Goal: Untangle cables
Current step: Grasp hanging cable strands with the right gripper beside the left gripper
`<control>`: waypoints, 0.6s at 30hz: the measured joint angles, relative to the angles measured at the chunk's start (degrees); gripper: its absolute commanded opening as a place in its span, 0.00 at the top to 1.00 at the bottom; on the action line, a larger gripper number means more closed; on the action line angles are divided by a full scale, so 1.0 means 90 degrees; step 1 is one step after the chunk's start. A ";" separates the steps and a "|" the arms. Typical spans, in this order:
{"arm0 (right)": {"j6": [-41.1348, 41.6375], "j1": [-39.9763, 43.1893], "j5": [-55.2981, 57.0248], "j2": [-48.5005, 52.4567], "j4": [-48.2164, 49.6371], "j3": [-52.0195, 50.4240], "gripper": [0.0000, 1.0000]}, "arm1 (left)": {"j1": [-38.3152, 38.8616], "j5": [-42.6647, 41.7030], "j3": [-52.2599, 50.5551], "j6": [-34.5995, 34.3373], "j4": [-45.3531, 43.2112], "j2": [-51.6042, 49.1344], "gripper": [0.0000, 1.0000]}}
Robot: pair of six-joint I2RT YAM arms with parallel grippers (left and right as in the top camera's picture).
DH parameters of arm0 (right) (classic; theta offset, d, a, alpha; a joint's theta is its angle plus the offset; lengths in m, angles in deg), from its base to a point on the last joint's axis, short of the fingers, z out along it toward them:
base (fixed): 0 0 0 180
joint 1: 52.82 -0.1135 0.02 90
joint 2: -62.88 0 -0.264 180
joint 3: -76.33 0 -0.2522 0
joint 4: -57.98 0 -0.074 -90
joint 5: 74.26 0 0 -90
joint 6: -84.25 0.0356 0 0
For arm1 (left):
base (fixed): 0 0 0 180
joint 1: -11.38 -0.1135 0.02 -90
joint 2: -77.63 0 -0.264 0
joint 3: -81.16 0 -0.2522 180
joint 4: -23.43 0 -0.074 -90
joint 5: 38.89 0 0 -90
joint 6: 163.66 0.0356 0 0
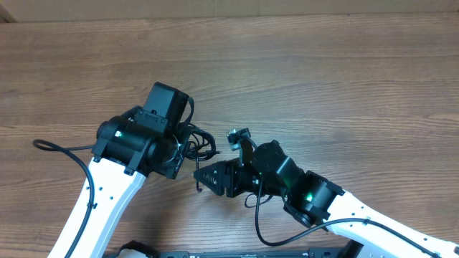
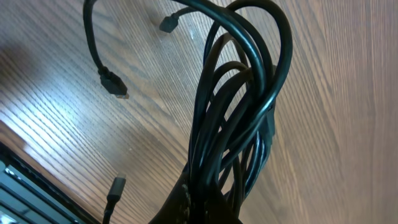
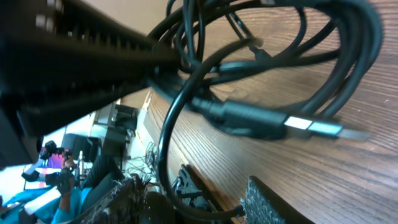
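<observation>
The left gripper (image 2: 198,210) is clamped on the cables (image 2: 242,93), a bundle of black loops rising from the bottom centre of its view. The right gripper (image 1: 204,176) has its jaws apart around loose strands near a silver-tipped plug (image 3: 314,129). It is probably best to pinch only that plug's cord and draw it slowly toward the overhead frame's lower right, watching for snags.

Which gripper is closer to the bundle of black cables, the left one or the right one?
Left. The left gripper is shut on the cable bundle. The right gripper is open close beside it, on the robot's side, not gripping it.
</observation>
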 measured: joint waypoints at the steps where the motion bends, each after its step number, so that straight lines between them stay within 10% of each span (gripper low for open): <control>1: -0.0066 -0.0044 0.0012 0.0010 0.0000 0.0000 0.50 | 0.0000 0.0000 0.0000 -0.0078 0.0000 0.0000 0.96; 7: -0.0549 -0.0250 0.0058 0.0141 0.0000 0.0000 0.58 | 0.0000 -0.0002 0.0000 -0.0372 0.0012 0.0000 0.95; 11: -0.0789 -0.0323 0.0083 0.0333 -0.0012 0.0000 0.96 | 0.0000 -0.0005 0.0000 -0.0459 0.0012 0.0000 0.96; 18: -0.0855 -0.0308 0.0090 0.0454 -0.0248 0.0000 0.96 | 0.0000 0.0153 0.0000 0.0345 0.0015 0.0000 0.96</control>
